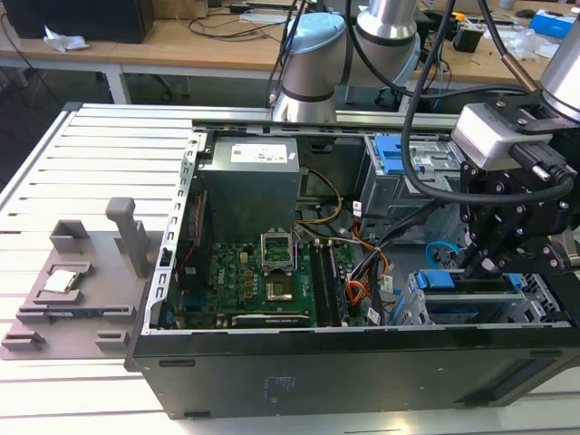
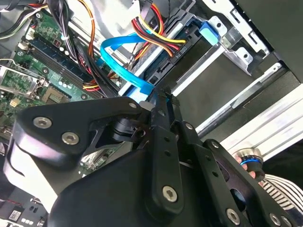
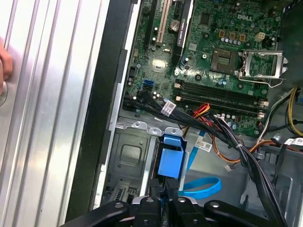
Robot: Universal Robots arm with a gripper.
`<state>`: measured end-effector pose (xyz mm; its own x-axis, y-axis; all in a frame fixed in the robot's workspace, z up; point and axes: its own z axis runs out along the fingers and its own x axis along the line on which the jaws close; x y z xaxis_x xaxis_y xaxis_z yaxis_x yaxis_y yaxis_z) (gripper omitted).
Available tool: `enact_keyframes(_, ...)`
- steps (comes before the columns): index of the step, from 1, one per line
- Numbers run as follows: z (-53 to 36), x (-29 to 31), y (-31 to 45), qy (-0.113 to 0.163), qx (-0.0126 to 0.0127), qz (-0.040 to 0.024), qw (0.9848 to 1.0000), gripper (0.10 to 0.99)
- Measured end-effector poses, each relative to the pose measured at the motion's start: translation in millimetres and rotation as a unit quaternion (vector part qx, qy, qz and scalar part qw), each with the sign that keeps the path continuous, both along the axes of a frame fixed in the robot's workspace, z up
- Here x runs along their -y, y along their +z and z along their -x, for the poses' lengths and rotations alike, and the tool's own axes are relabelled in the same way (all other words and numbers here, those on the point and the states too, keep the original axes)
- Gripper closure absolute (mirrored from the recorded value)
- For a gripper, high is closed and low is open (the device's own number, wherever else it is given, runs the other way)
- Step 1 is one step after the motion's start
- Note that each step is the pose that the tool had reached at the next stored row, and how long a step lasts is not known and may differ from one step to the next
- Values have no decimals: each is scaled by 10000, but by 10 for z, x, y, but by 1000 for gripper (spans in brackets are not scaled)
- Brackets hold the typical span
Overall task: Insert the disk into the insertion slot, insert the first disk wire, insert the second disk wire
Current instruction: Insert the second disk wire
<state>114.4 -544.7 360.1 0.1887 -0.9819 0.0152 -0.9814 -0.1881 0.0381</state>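
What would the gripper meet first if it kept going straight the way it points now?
Most likely the disk's blue carrier: in the first wrist view the gripper points right at it, inside the insertion slot. How close they are is unclear.

The gripper (image 1: 489,263) body hides most of the disk (image 3: 170,158) in both wrist views.

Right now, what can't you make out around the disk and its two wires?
- Second disk wire: in the second wrist view, its plug end goes behind the hand.
- Disk: in the exterior view, the drive cage covers its lower part, hiding its depth in the insertion slot.
- First disk wire: in the first wrist view, its plug end passes under black cables.
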Motion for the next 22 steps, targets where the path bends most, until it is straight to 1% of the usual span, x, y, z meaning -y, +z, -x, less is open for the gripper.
enact_keyframes(8, 0, 0, -1, -9, 0, 0, 10000, 922)
enact_keyframes(11, -1, 0, -3, -99, 0, -1, 10000, 922)
enact_keyframes(12, -2, 0, -4, -176, 0, -2, 9998, 922)
enact_keyframes(14, -2, 0, -6, -434, 0, -1, 9991, 922)
enact_keyframes(15, -2, 0, -8, -615, 0, -1, 9981, 922)
enact_keyframes(17, -2, 0, -10, -775, 0, -1, 9970, 922)
enact_keyframes(18, -2, 0, -11, -881, 0, -1, 9961, 922)
enact_keyframes(20, -2, 0, -11, -967, 0, 0, 9953, 922)
enact_keyframes(22, -2, 0, -11, -969, 0, -1, 9953, 922)
